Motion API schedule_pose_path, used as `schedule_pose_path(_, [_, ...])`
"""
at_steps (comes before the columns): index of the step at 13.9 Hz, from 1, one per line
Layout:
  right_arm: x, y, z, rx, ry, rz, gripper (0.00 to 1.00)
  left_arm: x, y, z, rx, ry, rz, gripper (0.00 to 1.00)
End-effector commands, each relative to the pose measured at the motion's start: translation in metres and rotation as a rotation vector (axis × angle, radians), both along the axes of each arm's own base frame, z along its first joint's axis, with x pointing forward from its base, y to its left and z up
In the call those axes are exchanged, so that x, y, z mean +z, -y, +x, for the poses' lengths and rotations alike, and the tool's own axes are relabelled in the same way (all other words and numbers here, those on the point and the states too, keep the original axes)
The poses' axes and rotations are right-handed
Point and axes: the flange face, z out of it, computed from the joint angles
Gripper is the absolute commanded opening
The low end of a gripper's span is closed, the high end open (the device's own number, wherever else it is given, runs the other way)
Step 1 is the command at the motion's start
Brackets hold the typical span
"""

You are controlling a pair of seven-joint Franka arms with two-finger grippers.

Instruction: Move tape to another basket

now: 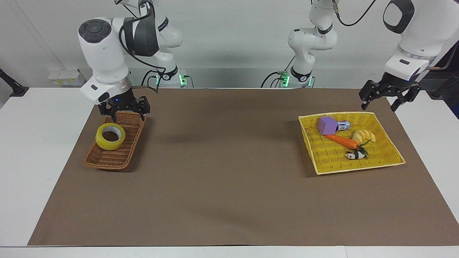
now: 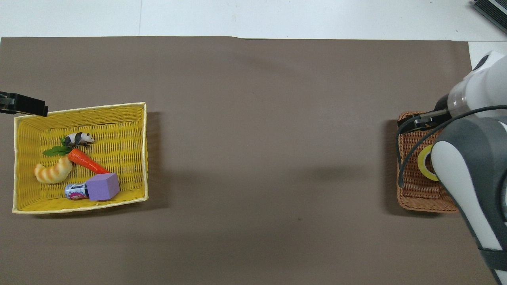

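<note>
The yellow tape roll (image 1: pixel 107 145) lies flat in the narrow brown wicker basket (image 1: pixel 107 160) at the right arm's end of the table. In the overhead view the right arm hides most of the tape (image 2: pixel 423 166) and part of the basket (image 2: pixel 416 192). My right gripper (image 1: pixel 127 114) is open and empty. It hangs above the end of the basket farther from the robots, clear of the tape, and also shows in the overhead view (image 2: pixel 416 122). My left gripper (image 1: pixel 380 104) is open and empty and waits above the table near a corner of the yellow basket (image 1: pixel 358 168).
The square yellow basket (image 2: pixel 79 208) at the left arm's end holds a purple cube (image 1: pixel 327 125), a small can (image 1: pixel 343 125), a carrot (image 1: pixel 342 141), a croissant (image 1: pixel 364 136) and a toy panda (image 1: pixel 355 154). A brown mat (image 1: pixel 229 179) covers the table.
</note>
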Motion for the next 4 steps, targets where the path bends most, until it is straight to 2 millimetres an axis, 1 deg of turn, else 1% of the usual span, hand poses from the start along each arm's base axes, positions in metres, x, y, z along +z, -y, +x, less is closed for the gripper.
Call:
schedule_pose_path(1, [0.021, 0.016, 0.001, -0.062, -0.009, 0.085, 1.00, 0.000, -0.003, -0.008, -0.007, -0.006, 0.012, 1.00])
schedule_pose_path(3, [0.026, 0.034, 0.000, -0.098, -0.007, 0.093, 1.00, 0.000, -0.003, -0.008, -0.007, -0.006, 0.012, 1.00])
schedule_pose_path(4, [0.036, 0.038, 0.001, -0.105, 0.007, 0.096, 1.00, 0.001, -0.004, -0.009, -0.005, -0.004, 0.012, 1.00])
